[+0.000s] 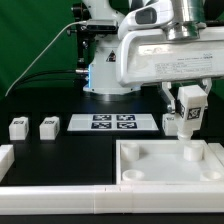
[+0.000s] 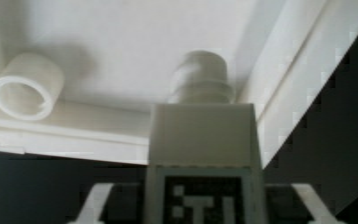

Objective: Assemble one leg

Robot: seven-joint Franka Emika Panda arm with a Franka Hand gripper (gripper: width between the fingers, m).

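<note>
My gripper [image 1: 187, 110] is shut on a leg [image 1: 187, 122], a white block with a black-and-white tag on its face. It holds the leg upright over the far right part of the large white tray-like piece [image 1: 150, 172], with the peg end pointing down just above it. In the wrist view the gripper [image 2: 204, 196] grips the leg [image 2: 202, 140] between both fingers [image 2: 98, 200]. The leg's round tip [image 2: 201, 75] sits close to the tray's inner corner. A round socket [image 2: 30, 88] lies off to one side. Two more legs [image 1: 18, 127] [image 1: 48, 127] stand at the exterior view's left.
The marker board [image 1: 112, 122] lies on the black table behind the tray. A white ledge [image 1: 60, 200] runs along the front edge, and a white block [image 1: 5, 156] sits at the exterior view's far left. The robot base [image 1: 105, 70] stands at the back.
</note>
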